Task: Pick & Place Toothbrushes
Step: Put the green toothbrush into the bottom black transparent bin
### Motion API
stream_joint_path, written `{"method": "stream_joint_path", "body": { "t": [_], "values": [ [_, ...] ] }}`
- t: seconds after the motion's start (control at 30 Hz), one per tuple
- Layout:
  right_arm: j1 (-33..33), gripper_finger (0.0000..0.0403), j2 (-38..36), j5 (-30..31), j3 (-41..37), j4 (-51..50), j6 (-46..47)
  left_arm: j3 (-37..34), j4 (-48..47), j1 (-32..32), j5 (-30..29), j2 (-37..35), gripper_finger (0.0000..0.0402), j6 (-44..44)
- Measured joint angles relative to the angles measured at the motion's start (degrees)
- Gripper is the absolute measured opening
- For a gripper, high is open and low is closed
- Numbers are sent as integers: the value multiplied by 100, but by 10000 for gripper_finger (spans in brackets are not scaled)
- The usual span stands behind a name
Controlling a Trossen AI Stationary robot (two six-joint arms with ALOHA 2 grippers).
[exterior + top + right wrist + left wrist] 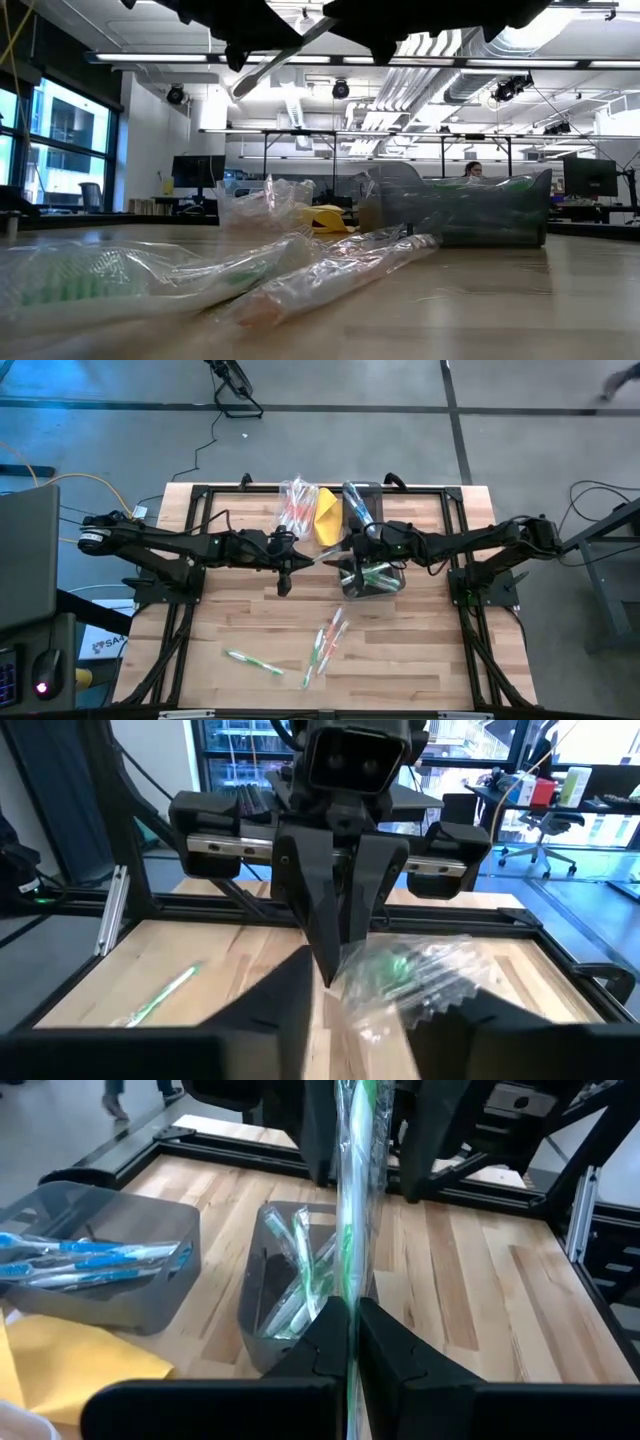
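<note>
Pale wooden table (420,660) under ceiling strip lights (300,62), open office behind.

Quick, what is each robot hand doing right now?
Left hand: closed on a wrapped green toothbrush.
Right hand: around the same toothbrush's other end; grip cannot be told.

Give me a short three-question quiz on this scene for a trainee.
1. True or false: the left pincer is shut on a wrapped green toothbrush.
2. What colour are the toothbrushes in the grey bin beside the yellow cloth? A red, B blue, C green.
3. Fill in: the brushes in the other bin have ___ parts.
Key: 1 true; 2 B; 3 green.
</note>
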Motion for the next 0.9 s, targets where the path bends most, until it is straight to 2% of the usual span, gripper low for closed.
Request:
{"method": "stream_joint_path", "body": {
  "t": [0.23, 0.4, 0.57, 0.7, 0.9],
  "values": [
    [-2, 21, 0, 4, 0, -159, 2, 0, -89, -2, 1, 0, 1, 6],
    [0, 18, 0, 5, 0, -203, 44, 0, -129, -2, 3, 1, 6, 4],
    [0, 18, 0, 16, 0, -222, 46, 0, -130, -2, -9, 1, 35, -1],
    [0, 18, 0, 15, 0, -350, 46, 1, -89, -2, -27, 1, 69, -15],
    [-52, 18, -86, 16, 0, -811, 263, 2, -83, 2, -76, 1, 143, 16]
  ]
}}
